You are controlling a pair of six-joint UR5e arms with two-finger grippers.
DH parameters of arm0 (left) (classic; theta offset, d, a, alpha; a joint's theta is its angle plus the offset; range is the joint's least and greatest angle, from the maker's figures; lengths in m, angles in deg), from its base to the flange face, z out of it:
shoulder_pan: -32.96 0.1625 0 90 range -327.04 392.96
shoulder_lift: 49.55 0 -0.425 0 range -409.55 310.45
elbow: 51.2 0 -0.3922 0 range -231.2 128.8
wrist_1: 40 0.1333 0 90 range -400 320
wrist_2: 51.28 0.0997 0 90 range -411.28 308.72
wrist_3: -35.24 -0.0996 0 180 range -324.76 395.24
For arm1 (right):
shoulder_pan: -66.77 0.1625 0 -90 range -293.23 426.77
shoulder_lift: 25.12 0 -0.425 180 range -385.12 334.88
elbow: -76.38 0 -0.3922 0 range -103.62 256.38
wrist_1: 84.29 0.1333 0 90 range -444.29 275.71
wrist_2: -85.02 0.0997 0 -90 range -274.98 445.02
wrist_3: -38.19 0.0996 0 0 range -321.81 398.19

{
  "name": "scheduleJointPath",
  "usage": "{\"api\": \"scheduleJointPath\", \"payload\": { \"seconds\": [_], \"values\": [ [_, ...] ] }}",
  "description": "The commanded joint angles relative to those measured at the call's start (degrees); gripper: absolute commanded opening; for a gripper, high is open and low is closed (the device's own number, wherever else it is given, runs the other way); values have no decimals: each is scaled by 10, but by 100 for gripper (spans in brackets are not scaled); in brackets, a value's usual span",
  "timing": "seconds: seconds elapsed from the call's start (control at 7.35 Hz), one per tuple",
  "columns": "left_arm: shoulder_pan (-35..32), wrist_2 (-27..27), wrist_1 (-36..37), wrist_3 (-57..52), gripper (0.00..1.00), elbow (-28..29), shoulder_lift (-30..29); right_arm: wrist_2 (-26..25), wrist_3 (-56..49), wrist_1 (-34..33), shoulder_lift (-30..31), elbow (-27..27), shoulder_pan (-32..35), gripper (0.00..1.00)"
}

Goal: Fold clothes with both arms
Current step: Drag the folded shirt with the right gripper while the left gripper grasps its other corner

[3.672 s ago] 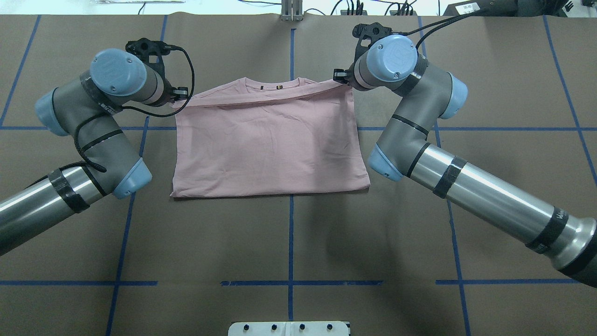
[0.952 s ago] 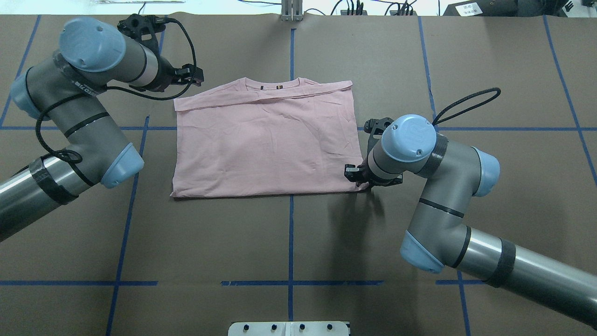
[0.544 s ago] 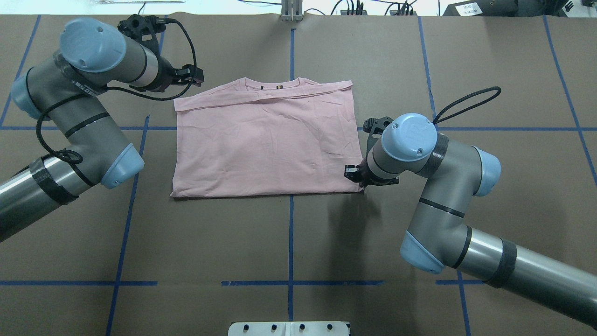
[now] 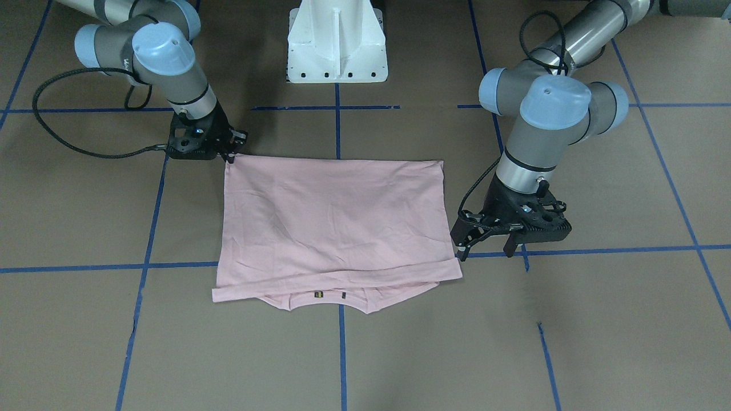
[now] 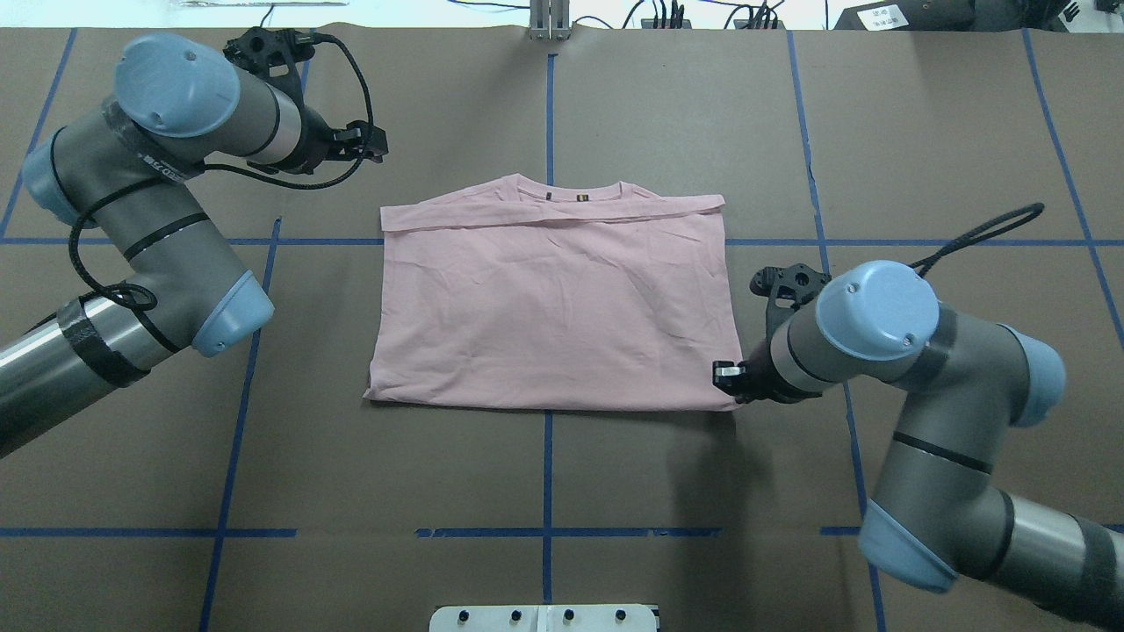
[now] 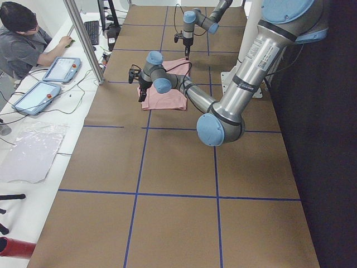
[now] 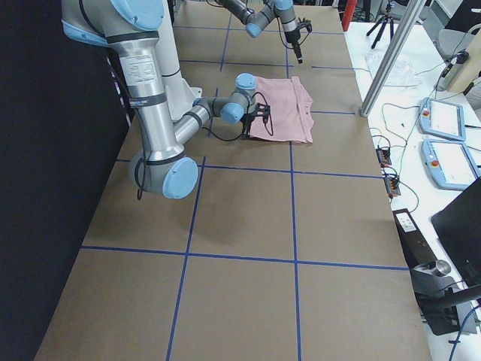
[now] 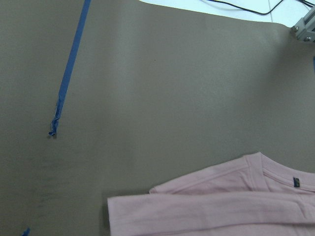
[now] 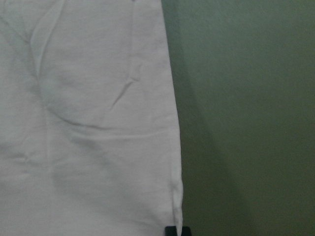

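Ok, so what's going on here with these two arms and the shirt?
A clothes fold is under way. A pink T-shirt lies folded into a rectangle on the table, with its collar at the edge far from the robot. The right end effector is down at the shirt's near corner on the robot's right and seems to pinch it. The left end effector is open and hovers off the far left corner, touching nothing.
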Motion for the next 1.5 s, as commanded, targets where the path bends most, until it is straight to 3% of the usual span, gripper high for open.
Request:
{"api": "scheduleJointPath", "payload": {
  "seconds": [0.0,0.27,0.41,0.68,0.82,1.09,1.36],
  "values": [
    [8,1,0,22,100,-8,0,7,11,0,117,92,-76,0],
    [15,1,0,23,100,-14,1,24,68,1,149,122,-150,0],
    [15,0,0,23,100,-14,1,17,92,4,148,124,-169,99],
    [29,-4,1,24,100,-23,1,16,97,5,142,144,-149,100],
    [47,-5,31,50,100,-60,17,17,96,7,129,153,-106,100],
    [146,3,111,205,100,-164,53,19,95,7,89,150,-16,100],
    [241,37,130,329,98,-181,54,16,87,7,64,135,34,100]
  ]
}}
